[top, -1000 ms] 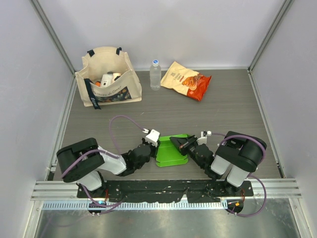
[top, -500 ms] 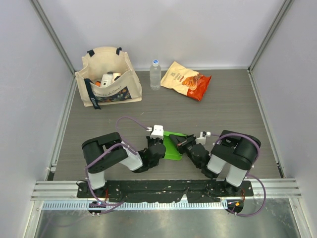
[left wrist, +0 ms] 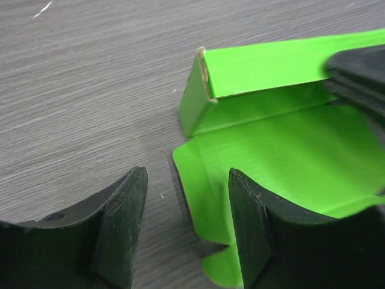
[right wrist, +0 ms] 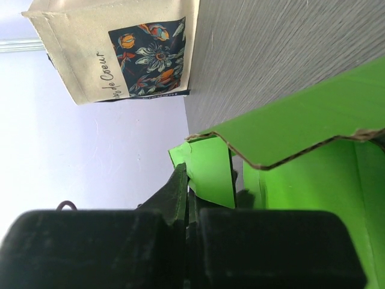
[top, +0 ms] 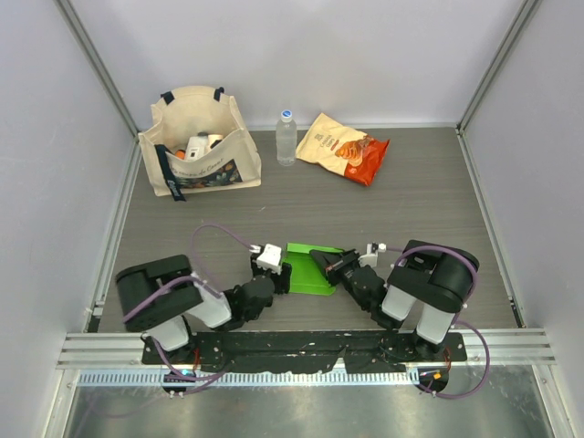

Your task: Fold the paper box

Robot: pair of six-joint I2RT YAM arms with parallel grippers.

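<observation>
The paper box [top: 306,272] is a bright green card piece lying on the table between my two arms, with its far wall folded up. In the left wrist view the box [left wrist: 283,150] shows one raised corner and a flat left flap. My left gripper [top: 277,276] is open at the box's left edge, and that flap's rim lies between its fingers [left wrist: 123,223]. My right gripper [top: 321,260] is shut on a flap at the box's right side. In the right wrist view its jaws [right wrist: 189,192] pinch the green card [right wrist: 301,129].
A cream tote bag [top: 199,141] with items inside stands at the back left and also shows in the right wrist view [right wrist: 120,48]. A water bottle [top: 286,137] and an orange snack bag [top: 343,147] lie at the back centre.
My left arm has moved back a little to the left, its gripper now at the box's left flap. The box's left side has spread out again. The right gripper keeps its hold.
</observation>
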